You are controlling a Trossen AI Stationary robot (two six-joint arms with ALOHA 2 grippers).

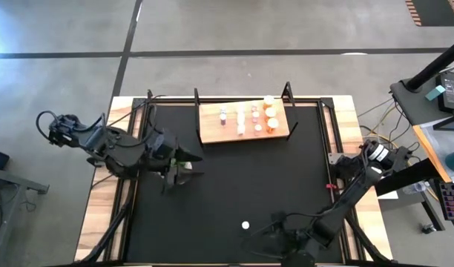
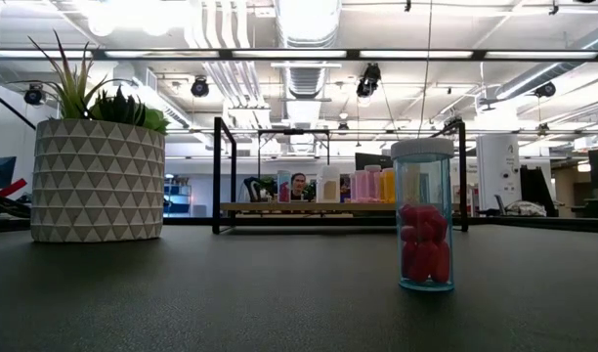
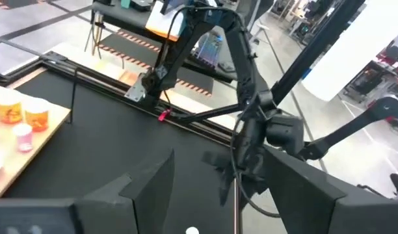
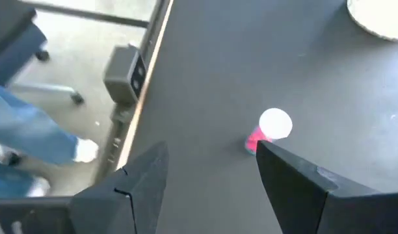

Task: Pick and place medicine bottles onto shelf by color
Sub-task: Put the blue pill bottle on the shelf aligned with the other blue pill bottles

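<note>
A clear blue bottle of red pills with a white cap [image 1: 245, 225] stands upright on its base on the black tabletop near the front edge; it also shows in the low view [image 2: 423, 217]. My right gripper [image 1: 265, 231] is open just right of it; in the right wrist view the bottle [image 4: 269, 130] stands just beyond the fingertips of my right gripper [image 4: 211, 153]. The light-wood shelf [image 1: 244, 132] at the far side carries several white, pink and orange bottles [image 1: 270, 117]. My left gripper [image 1: 181, 165] is open and empty at the table's left, seen also in its wrist view [image 3: 218, 175].
A green plant in a white patterned pot [image 2: 99, 181] stands on the table's left part. Black upright frames [image 2: 219, 176] stand at the shelf's two ends. The right arm [image 3: 251, 110] reaches across the table's right side. A person's legs [image 4: 30, 130] show beyond the front edge.
</note>
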